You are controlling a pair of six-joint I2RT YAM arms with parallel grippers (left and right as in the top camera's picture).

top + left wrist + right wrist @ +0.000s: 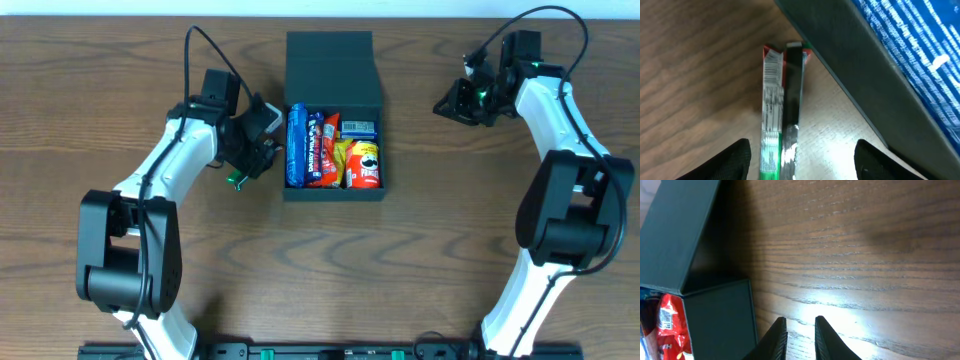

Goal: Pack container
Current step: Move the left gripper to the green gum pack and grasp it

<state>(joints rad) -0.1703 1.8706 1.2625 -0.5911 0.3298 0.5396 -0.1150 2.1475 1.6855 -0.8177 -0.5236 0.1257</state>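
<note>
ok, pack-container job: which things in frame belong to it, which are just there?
Job:
- container, lid open
- snack packs inside: blue pack, red pack
- thin snack stick on the table beside the box, between the open left claw fingers

Just there:
- wooden table
- right claw, nearly closed, empty, off to the box's right

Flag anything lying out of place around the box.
One snack pack lies on the table outside the container, by its left wall, between the open left gripper fingers. Everything else sits inside.
</note>
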